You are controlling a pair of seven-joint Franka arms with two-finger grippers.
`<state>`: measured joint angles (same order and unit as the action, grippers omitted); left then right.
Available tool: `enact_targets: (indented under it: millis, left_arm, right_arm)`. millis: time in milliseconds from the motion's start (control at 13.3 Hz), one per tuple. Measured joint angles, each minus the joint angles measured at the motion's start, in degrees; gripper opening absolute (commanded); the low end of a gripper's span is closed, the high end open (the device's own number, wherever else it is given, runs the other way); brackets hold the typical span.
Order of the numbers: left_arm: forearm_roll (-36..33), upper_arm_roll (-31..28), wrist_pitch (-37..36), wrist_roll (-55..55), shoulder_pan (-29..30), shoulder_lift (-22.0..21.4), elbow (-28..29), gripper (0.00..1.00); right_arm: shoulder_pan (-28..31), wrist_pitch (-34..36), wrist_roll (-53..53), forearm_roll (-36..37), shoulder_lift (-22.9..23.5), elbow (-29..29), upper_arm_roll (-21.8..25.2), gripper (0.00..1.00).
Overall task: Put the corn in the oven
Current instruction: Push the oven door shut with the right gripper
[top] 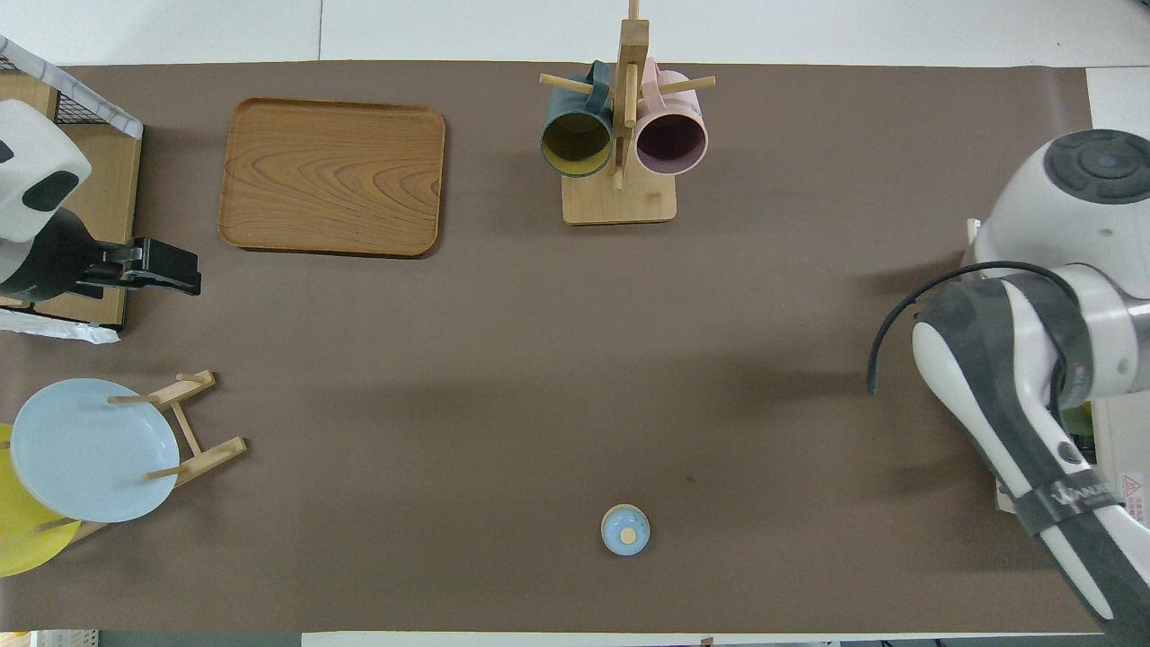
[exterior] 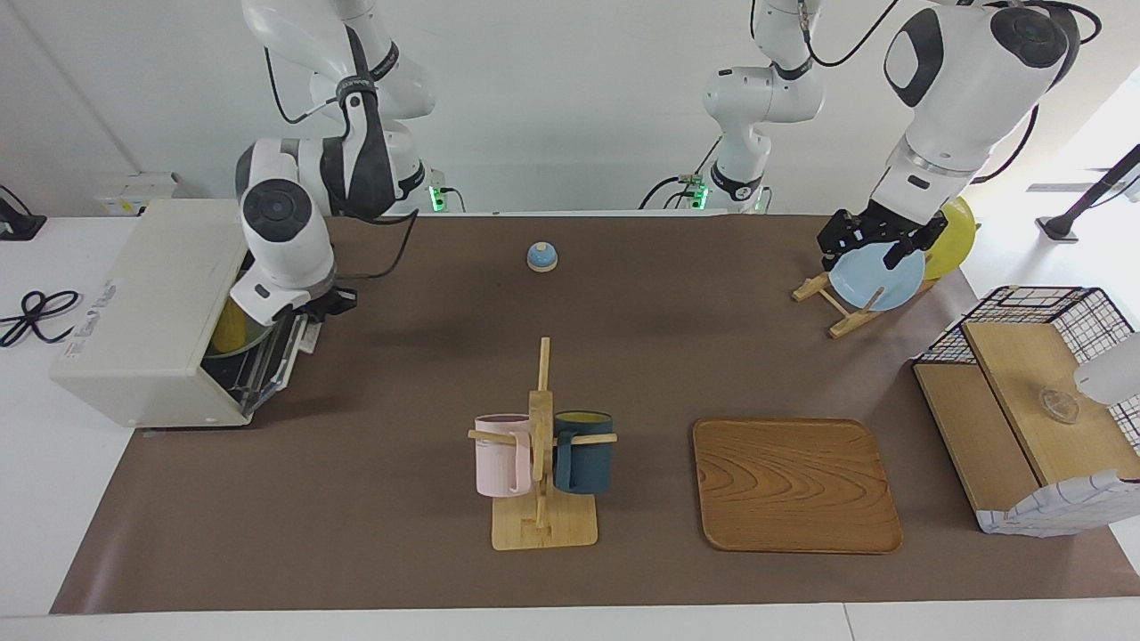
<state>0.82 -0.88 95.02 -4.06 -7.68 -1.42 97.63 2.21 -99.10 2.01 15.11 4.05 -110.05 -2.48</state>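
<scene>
Corn [exterior: 228, 328] looks already inside the oven [exterior: 151, 312] at the facing view's left edge, right tool [exterior: 307, 307] outside by the open door, can't tell its grip, so next it pushes the door shut; left tool [exterior: 877, 245] idles, prongs apart, over the counter between the plate rack [exterior: 824, 303] and the tray.

A wooden tray [exterior: 795, 485] lies on the counter [exterior: 401, 499] beside a mug rack [exterior: 542, 463] holding a pink mug [exterior: 501, 455] and a dark blue mug [exterior: 583, 450]. A small blue bell [exterior: 541, 256] sits nearer the robots. A blue plate [exterior: 877, 278] and a yellow plate [exterior: 955, 236] stand in a plate rack [exterior: 824, 294], with a wire shelf [exterior: 1024, 392] alongside.
</scene>
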Motion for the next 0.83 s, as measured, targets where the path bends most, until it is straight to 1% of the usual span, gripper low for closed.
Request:
enact_targets:
  millis: [151,226,301,377,452,527,603,678,828]
  left_arm:
    - [0.00,0.00,0.00,0.00,0.00,0.00,0.00,1.00]
    - [0.00,0.00,0.00,0.00,0.00,0.00,0.00,1.00]
    - [0.00,0.00,0.00,0.00,0.00,0.00,0.00,1.00]
    - [0.00,0.00,0.00,0.00,0.00,0.00,0.00,1.00]
    - [0.00,0.00,0.00,0.00,0.00,0.00,0.00,1.00]
    - [0.00,0.00,0.00,0.00,0.00,0.00,0.00,1.00]
    - [0.00,0.00,0.00,0.00,0.00,0.00,0.00,1.00]
    - [0.00,0.00,0.00,0.00,0.00,0.00,0.00,1.00]
    - [0.00,0.00,0.00,0.00,0.00,0.00,0.00,1.00]
  right_arm:
    - [3.85,0.24,5.27,0.59,-2.05,0.43,0.61,0.00]
    - [5.01,0.24,6.62,0.62,-2.42,0.49,0.86,0.03]
    - [5.49,0.30,7.11,0.61,-2.55,0.54,0.96,0.09]
    - [5.43,0.70,7.12,0.60,-2.59,0.66,0.84,0.17]
    - [5.23,1.77,7.11,0.17,-2.62,1.12,0.58,0.27]
    - [4.82,3.32,7.11,-0.83,-2.65,2.24,0.38,0.41]
    - [4.48,4.84,7.10,-2.33,-2.70,3.82,0.04,0.67]
    - [3.77,6.21,7.10,-4.58,-2.78,5.67,-0.07,1.00]
    - [2.07,7.50,7.03,-8.81,-3.03,8.34,-0.16,1.00]
